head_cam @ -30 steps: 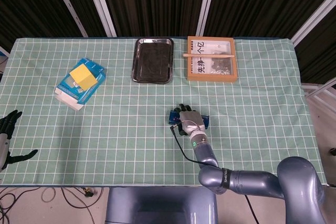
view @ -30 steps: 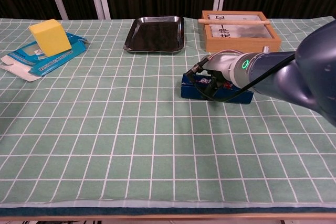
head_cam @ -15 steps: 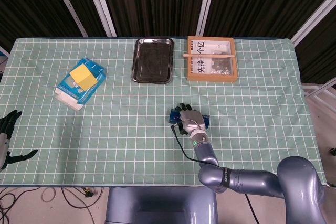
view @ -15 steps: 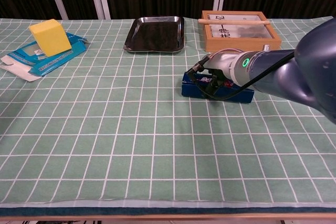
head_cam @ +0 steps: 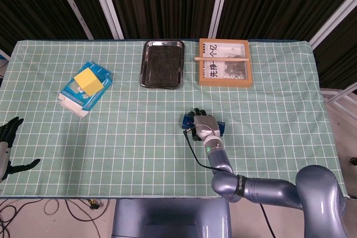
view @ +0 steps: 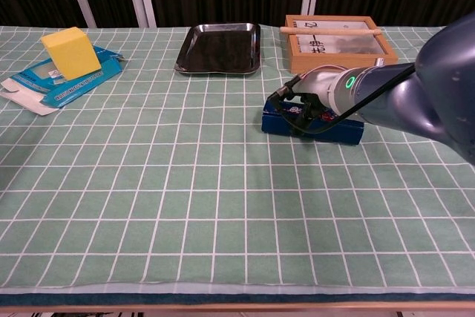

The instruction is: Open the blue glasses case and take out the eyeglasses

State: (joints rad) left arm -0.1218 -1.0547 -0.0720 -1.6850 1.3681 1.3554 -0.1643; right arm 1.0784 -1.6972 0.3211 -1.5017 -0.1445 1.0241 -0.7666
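Note:
The blue glasses case (view: 326,132) lies closed on the green checked cloth, right of the table's middle. My right hand (view: 307,104) lies over its top with the fingers wrapped onto it, hiding most of the lid. In the head view only the case's ends (head_cam: 184,120) show beside that hand (head_cam: 203,127). No eyeglasses can be seen. My left hand (head_cam: 6,139) hangs off the table's left edge, fingers apart and holding nothing.
A black metal tray (head_cam: 162,63) and a wooden box (head_cam: 224,62) with a stick across it stand at the back. A yellow block on a blue packet (head_cam: 86,85) lies at the back left.
The right hand has slid the blue case a little to the right and turned it slightly. The left hand has not moved.

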